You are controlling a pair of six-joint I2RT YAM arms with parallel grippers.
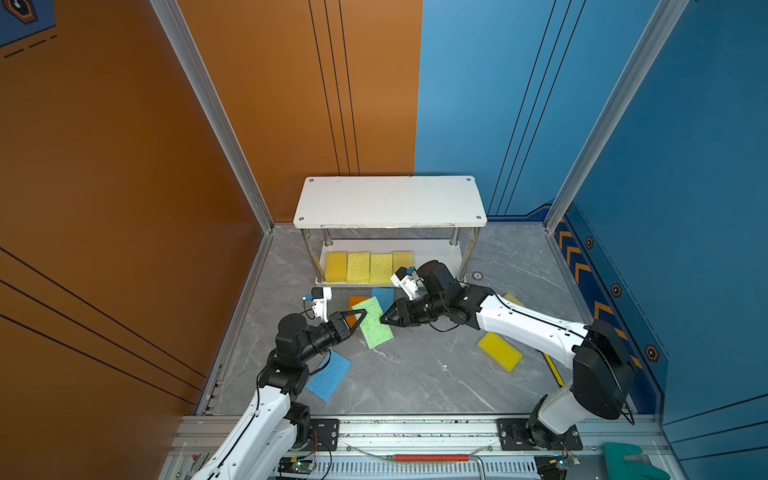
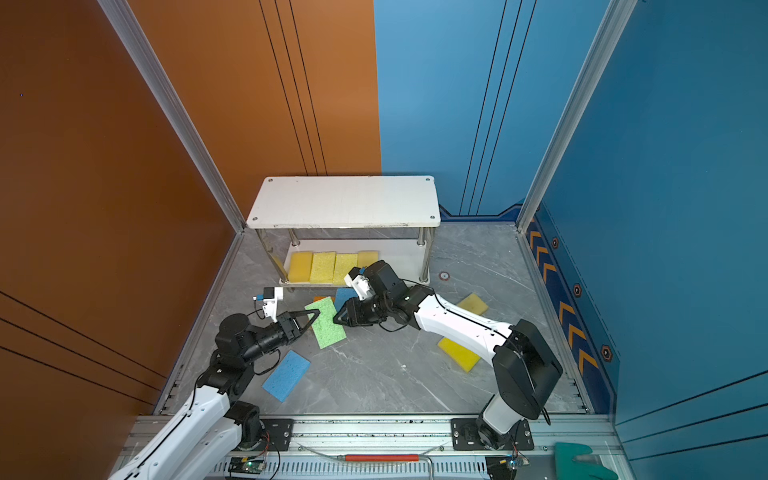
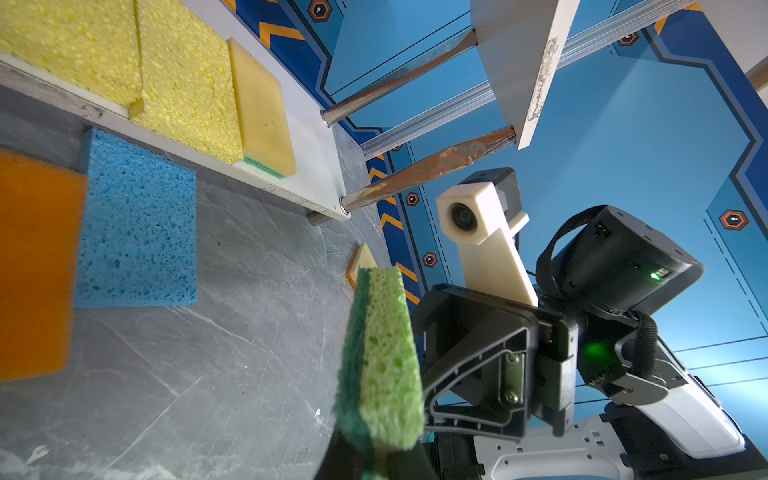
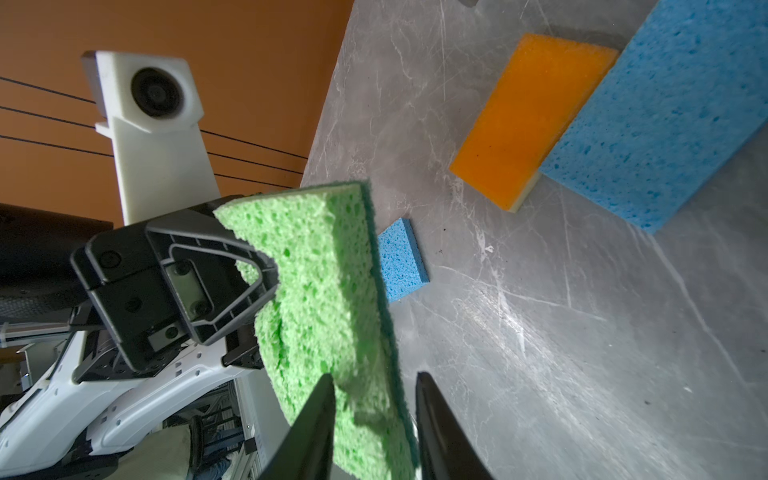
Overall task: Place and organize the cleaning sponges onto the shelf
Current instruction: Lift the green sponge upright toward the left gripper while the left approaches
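Your left gripper (image 1: 360,316) is clamped right down on the green sponge (image 1: 377,326), pinching it across its thickness. In the right wrist view one black finger (image 4: 259,270) presses into the foam. Your right gripper (image 1: 384,318) meets it from the opposite side, jaws parted a moderate way, with the sponge's other end standing between its fingers (image 4: 316,424). There's a thin gap at one finger, so that side looks loose rather than gripping. The sponge itself hangs between the two grippers, up off the grey tabletop (image 1: 415,382) and just in front of the shelf (image 1: 390,201). On the lower board (image 1: 436,257) four yellow sponges (image 1: 358,267) lie side by side from the left end. The left wrist view shows a green scouring layer under the last one (image 3: 264,166). Down on the tabletop, an orange sponge (image 1: 355,301) and a blue sponge (image 1: 383,296) lie touching each other, between the shelf and the green one. A second blue sponge (image 1: 328,376) lies near you on the left, partly under your left arm. Over on the right a thick yellow sponge (image 1: 499,351) sits beside your right forearm. A paler yellow one (image 1: 513,298) peeks out behind that arm.
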